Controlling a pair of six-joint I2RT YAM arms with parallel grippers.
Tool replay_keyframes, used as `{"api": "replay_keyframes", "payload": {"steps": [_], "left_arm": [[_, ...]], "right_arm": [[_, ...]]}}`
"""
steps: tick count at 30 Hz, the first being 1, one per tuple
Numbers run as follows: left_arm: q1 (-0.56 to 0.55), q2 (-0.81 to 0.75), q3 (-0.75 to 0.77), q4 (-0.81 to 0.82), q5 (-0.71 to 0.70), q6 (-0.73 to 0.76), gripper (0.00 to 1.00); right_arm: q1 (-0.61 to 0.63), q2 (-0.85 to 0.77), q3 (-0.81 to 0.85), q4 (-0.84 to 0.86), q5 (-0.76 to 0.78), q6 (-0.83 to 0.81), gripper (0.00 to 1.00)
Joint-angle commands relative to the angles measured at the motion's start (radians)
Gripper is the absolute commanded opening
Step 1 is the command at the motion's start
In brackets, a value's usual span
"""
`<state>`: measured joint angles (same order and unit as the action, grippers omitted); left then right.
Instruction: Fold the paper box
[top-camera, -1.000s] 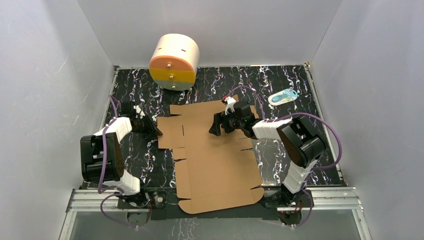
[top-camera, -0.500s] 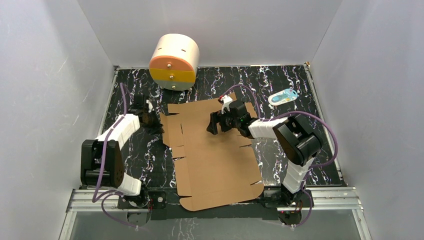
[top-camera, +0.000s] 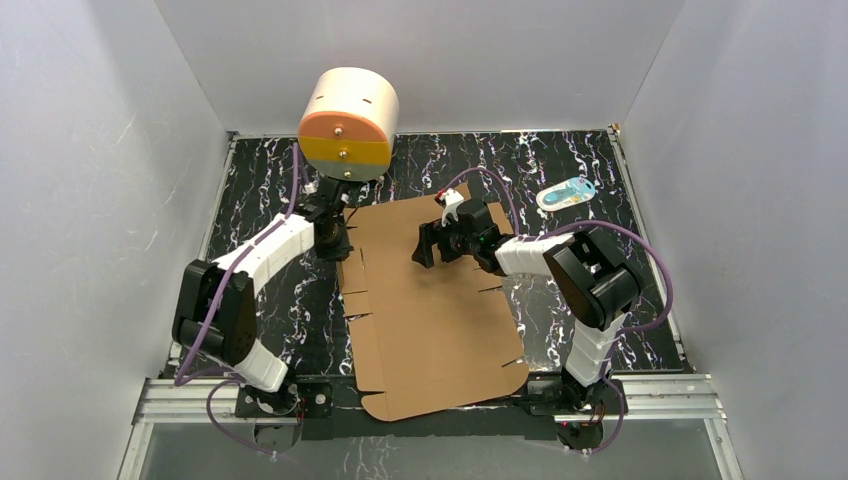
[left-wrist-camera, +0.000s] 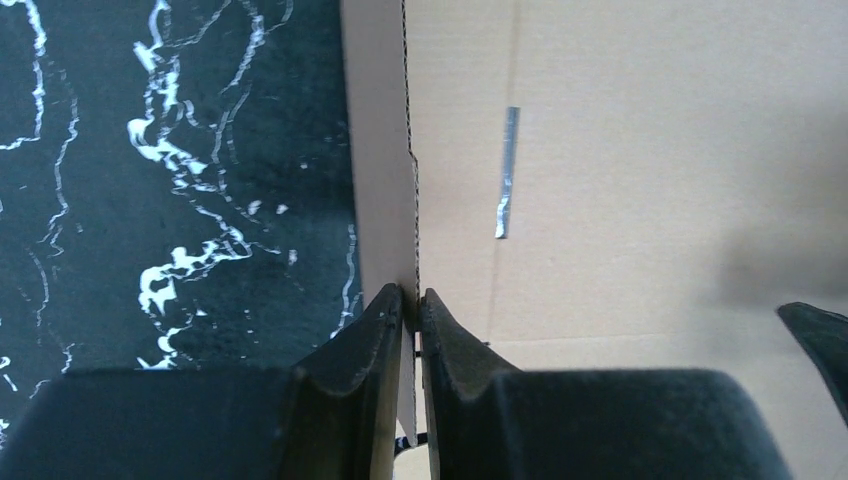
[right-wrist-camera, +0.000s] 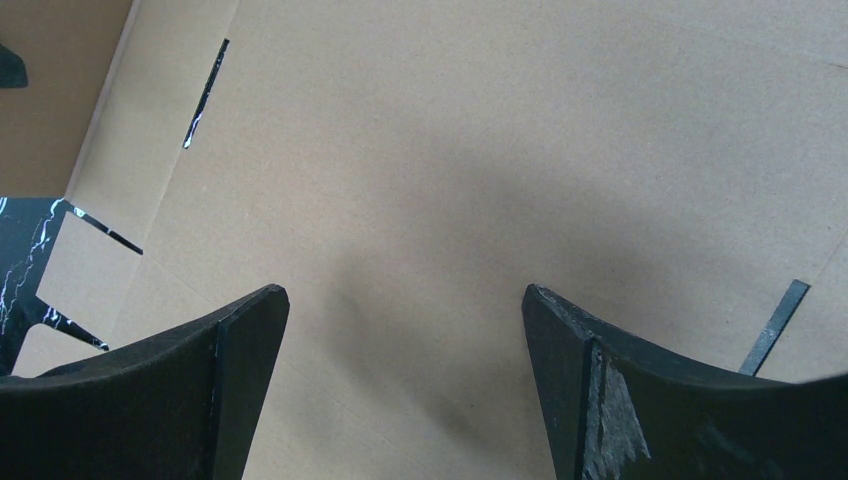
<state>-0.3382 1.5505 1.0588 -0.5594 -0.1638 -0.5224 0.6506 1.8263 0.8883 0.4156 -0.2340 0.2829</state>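
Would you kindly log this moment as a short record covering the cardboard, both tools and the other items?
Box: flat brown corrugated cardboard sheet, mostly unfolded on black marbled table
Left tool: shut on sheet's left flap edge, flap raised
Right tool: open, over sheet's far middle
Far edge: round cream drum with orange and yellow drawers
Far right: small light-blue object

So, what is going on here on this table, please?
A two-armed robot is folding a paper box, which lies mostly flat as a cut cardboard sheet. The left pincer is shut on the sheet's left edge, which looks raised from the table. The right pincer is open over the far middle of the sheet and holds nothing. No wall of the box is locked in place yet.
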Motion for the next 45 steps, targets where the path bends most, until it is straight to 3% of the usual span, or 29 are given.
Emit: {"api": "replay_keyframes", "payload": {"steps": [1,15,19,25,29,35,40,45], "left_arm": [[-0.06,0.023,0.075,-0.051,-0.049,-0.029,0.12],[-0.12,-0.001,0.097,-0.011,0.015,-0.077,0.21],[-0.12,-0.024,0.093,0.009,0.038,-0.083,0.31],[-0.111,-0.128,0.059,0.019,-0.055,-0.082,0.47],[-0.05,-0.214,0.009,0.061,-0.034,-0.077,0.52],[0.148,-0.292,-0.089,0.137,0.139,-0.081,0.58],[0.206,-0.252,-0.092,0.067,0.098,-0.043,0.62],[0.244,-0.192,-0.12,0.07,0.114,-0.028,0.6]], "right_arm": [[0.013,0.043,0.011,-0.063,0.002,0.003,0.97],[0.013,0.045,0.013,-0.061,-0.002,0.009,0.98],[0.012,0.043,0.012,-0.063,0.002,0.008,0.98],[0.013,0.046,0.014,-0.066,0.009,0.007,0.98],[0.013,0.051,0.017,-0.07,0.011,0.007,0.98],[0.013,0.052,0.02,-0.075,0.011,0.006,0.98],[0.012,0.052,0.021,-0.075,0.013,0.004,0.98],[0.012,0.055,0.023,-0.076,0.009,0.006,0.98]]}}
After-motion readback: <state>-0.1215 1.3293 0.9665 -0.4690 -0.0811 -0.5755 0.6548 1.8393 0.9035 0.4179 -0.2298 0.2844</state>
